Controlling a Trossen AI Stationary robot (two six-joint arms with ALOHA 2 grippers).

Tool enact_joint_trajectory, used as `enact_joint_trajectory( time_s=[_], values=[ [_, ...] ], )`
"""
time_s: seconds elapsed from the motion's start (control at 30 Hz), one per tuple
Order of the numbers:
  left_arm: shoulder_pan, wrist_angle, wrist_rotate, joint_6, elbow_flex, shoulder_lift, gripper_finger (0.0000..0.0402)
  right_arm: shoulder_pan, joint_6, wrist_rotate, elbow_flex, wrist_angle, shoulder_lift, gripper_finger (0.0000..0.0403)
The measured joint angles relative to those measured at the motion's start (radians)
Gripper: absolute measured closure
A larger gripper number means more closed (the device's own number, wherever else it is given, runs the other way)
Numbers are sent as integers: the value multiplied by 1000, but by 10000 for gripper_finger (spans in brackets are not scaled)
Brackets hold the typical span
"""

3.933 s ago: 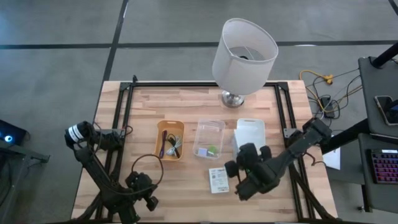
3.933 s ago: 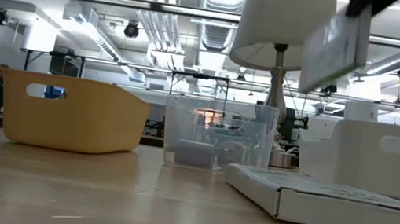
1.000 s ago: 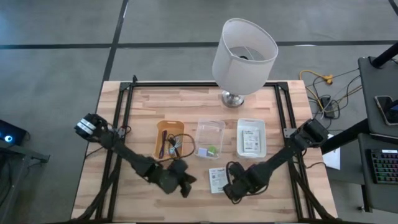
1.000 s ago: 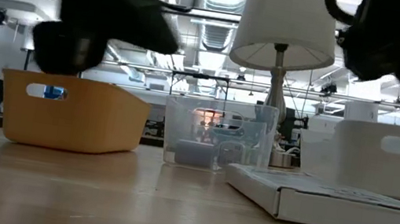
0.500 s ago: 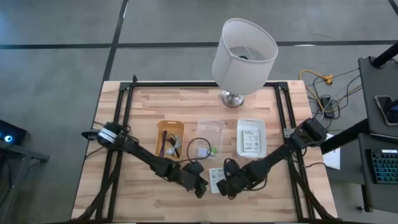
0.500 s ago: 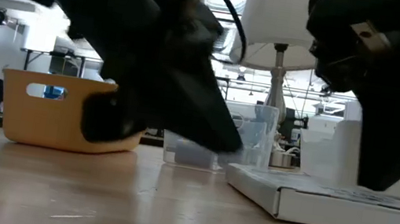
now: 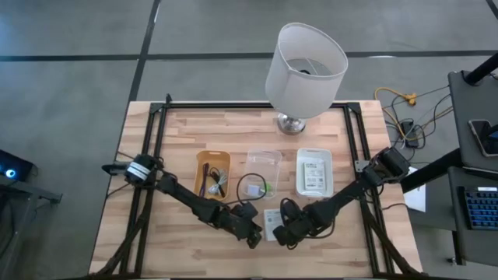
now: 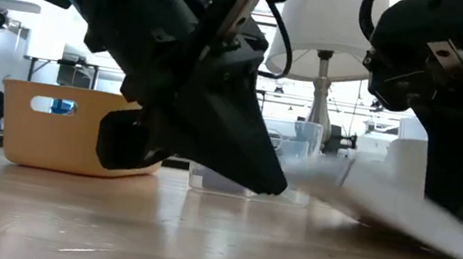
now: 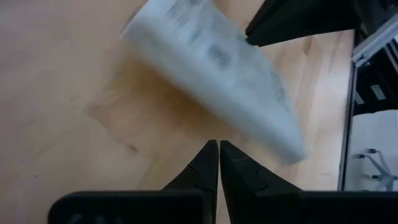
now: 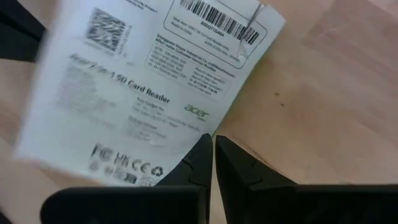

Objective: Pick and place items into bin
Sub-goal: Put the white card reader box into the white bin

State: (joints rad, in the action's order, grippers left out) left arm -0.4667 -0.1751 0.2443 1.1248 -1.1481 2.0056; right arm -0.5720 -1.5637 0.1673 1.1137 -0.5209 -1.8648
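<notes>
The tabletop [image 7: 179,128] holds three bins in a row. The white bin [image 7: 314,172] on the right already has one flat white packet [image 7: 313,175] lying in it. The clear bin [image 7: 262,169] in the middle has tiny green and bluish cubes [image 7: 264,187] inside. The yellow bin [image 7: 212,175] on the left holds dark cords [image 7: 215,181]. So most of the small things look put away.

One thing is left out: the second white packet [image 7: 272,224]. It sits near the front edge of the tabletop, between the two arms, in front of the clear bin. In the low view one side of it is tipped up off the wood.

The right end effector [image 7: 285,232] is at the packet's right side. Its fingers [image 10: 200,163] are together, right at the packet's edge. The left end effector [image 7: 251,232] is just beside the packet on the other side, with fingers [image 9: 207,165] together too and nothing between them.

This last packet still needs to go into a bin, probably the white one.
</notes>
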Motion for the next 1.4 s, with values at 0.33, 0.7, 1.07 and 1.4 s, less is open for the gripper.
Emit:
enact_joint_trajectory(
  time_s=[0.33, 0.7, 1.07, 1.4],
  values=[
    [5, -5, 18, 15, -29, -1, 402, 3, 52, 20, 26, -60, 5, 394],
    [6, 114, 18, 15, -24, -4, 402, 5, 51, 41, 45, -45, 14, 394],
    [15, 112, 19, 19, -23, 3, 402, 10, 53, 45, 35, -12, -1, 394],
    [16, 112, 21, 19, -20, 3, 402, 10, 0, 45, -31, 61, 2, 394]
  ],
)
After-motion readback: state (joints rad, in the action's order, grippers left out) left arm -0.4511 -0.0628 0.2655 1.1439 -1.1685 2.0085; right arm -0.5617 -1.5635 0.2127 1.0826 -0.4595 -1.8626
